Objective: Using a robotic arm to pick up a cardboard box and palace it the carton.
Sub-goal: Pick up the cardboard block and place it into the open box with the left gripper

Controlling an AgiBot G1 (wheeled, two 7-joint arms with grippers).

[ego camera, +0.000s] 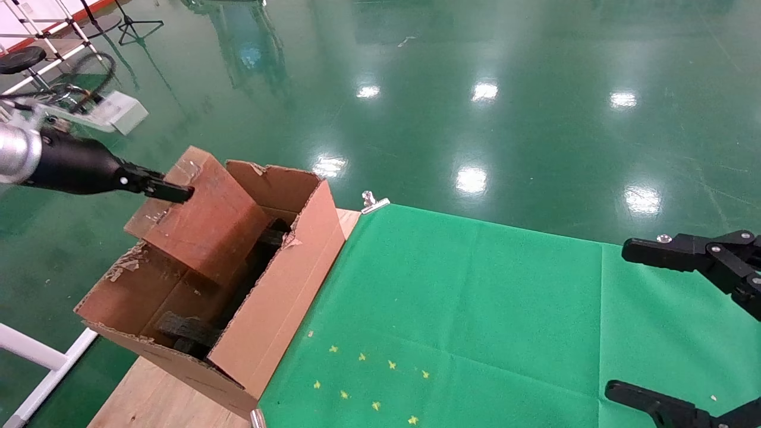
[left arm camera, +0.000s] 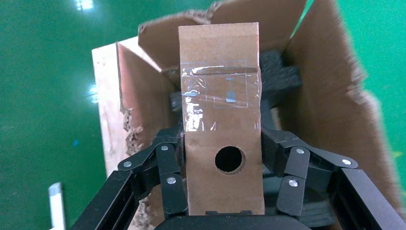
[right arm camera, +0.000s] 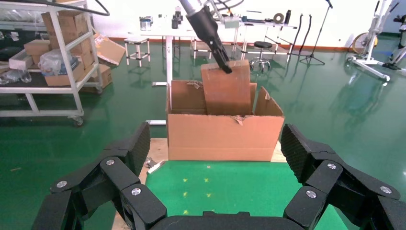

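My left gripper (ego camera: 178,193) is shut on the slim brown cardboard box (ego camera: 205,229) and holds it tilted over the open carton (ego camera: 279,297), its lower end down inside. In the left wrist view the fingers (left arm camera: 167,165) clamp both sides of the box (left arm camera: 222,120), which shows glossy tape and a round hole. The carton (left arm camera: 335,96) lies below it with black foam pads (left arm camera: 282,72) inside. The right wrist view shows the left arm (right arm camera: 206,28) holding the box (right arm camera: 227,88) above the carton (right arm camera: 222,136). My right gripper (ego camera: 660,324) is open and empty over the green cloth at the right.
The carton stands on a wooden board (ego camera: 154,395) at the left end of the table, beside the green cloth (ego camera: 475,309). A metal clip (ego camera: 371,202) sits at the cloth's far corner. Black foam (ego camera: 187,330) lies at the carton's near end. Green floor surrounds the table.
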